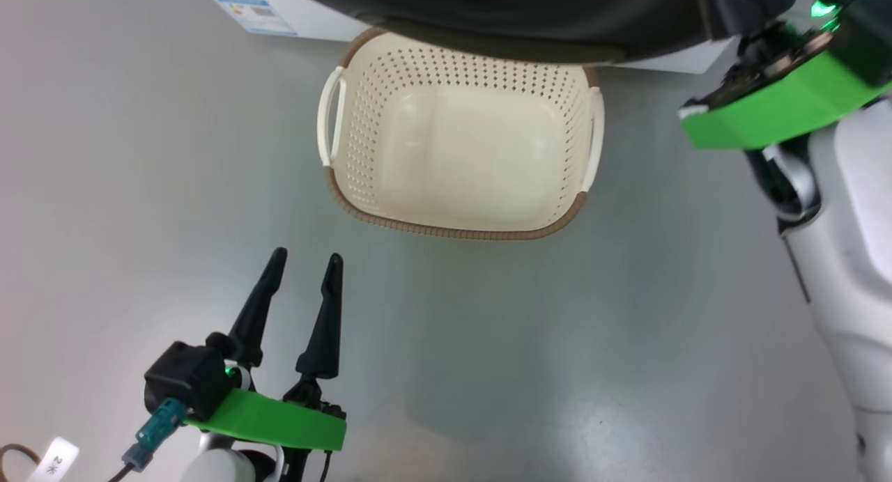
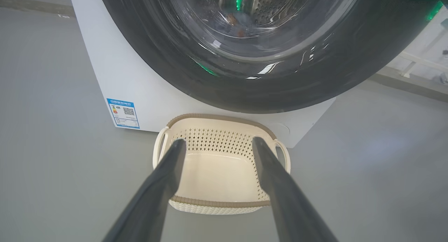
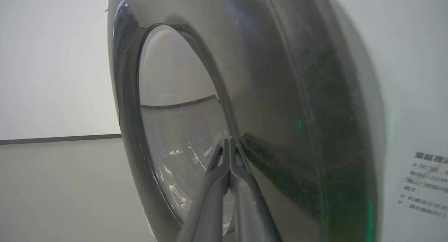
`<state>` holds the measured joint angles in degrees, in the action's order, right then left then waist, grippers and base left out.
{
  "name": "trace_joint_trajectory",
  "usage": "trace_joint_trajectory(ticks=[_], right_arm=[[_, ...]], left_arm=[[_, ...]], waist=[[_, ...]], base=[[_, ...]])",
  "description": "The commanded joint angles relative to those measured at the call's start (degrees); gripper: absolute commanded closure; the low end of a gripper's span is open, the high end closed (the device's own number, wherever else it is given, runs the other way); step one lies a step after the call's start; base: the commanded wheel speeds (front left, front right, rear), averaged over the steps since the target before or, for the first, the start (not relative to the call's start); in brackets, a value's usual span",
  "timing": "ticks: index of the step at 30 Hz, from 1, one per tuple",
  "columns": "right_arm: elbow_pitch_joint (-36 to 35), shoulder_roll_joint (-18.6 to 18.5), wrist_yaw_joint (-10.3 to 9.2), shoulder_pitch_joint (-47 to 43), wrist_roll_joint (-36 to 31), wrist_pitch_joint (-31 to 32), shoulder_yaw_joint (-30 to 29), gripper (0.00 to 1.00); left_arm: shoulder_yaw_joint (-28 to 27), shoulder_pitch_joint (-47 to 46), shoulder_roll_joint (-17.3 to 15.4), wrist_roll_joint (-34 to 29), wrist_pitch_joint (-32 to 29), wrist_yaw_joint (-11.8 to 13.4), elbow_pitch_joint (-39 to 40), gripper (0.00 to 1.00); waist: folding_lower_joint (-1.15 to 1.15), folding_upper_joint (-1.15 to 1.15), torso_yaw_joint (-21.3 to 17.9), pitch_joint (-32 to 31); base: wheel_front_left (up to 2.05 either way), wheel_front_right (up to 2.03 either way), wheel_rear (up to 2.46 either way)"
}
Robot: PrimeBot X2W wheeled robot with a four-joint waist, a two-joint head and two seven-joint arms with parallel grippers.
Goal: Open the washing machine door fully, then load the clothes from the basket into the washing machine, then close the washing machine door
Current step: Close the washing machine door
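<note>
Washing machine door (image 2: 147, 53) glossy black, round; perforated basket (image 1: 446, 231); left claw (image 1: 307, 255) released, right claw (image 3: 229, 141) clenched.

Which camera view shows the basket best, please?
The head view: it looks straight down into the basket, showing both handles and its empty bottom; only the far rim hides under the washing machine door. In the left wrist view, the left hand's fingers cross its front.

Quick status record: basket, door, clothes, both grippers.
basket: empty, on floor before washing machine
washing machine door: glossy black, round; whether latched or not unclear
clothes: faintly seen through door glass, inside drum
left gripper: open, hovering short of basket
right gripper: shut, tips at door rim beside glass
</note>
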<state>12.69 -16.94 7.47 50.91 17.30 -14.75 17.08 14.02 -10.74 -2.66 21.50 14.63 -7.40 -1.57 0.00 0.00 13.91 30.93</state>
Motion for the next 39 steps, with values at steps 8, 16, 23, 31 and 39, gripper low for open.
trace_joint_trajectory(ticks=[8, 16, 23, 31, 39], right_arm=[[3.28, -3.07, 0.02, 7.42, -1.06, -0.25, -4.09, 1.00], [7.29, -4.30, 0.02, 10.31, -2.26, -0.25, -5.07, 1.00], [7.45, -3.92, 0.02, 9.07, -1.97, -0.25, -5.19, 1.00], [0.78, -1.39, 0.02, -1.08, -0.13, -0.25, -4.87, 0.97], [-3.52, 0.39, 0.02, -13.44, 0.31, -0.25, -4.34, 0.30]], left_arm=[[-1.19, 0.55, -0.65, -0.03, 0.37, -0.09, 2.24, 0.00], [-0.17, 0.63, -0.36, 0.40, 0.37, -0.09, 2.34, 0.00], [-1.03, 0.71, -0.26, 0.68, 0.37, -0.09, 1.65, 0.00], [-4.22, 0.73, -0.23, 1.65, 0.37, -0.09, -1.39, 0.00], [-7.46, 3.18, -0.22, 1.75, 0.37, -0.09, -5.69, 0.00]], waist=[[0.00, 0.00, 3.83, 2.64], [0.00, 0.00, 4.49, 2.45], [0.00, 0.00, 3.56, 0.86], [0.00, 0.00, 0.08, -4.65], [0.00, 0.00, -5.24, -13.84]], base=[[0.00, 0.00, 0.00], [0.00, 0.00, 0.00], [0.00, 0.00, 0.00], [0.00, 0.00, 0.00], [0.00, 0.00, 0.00]])
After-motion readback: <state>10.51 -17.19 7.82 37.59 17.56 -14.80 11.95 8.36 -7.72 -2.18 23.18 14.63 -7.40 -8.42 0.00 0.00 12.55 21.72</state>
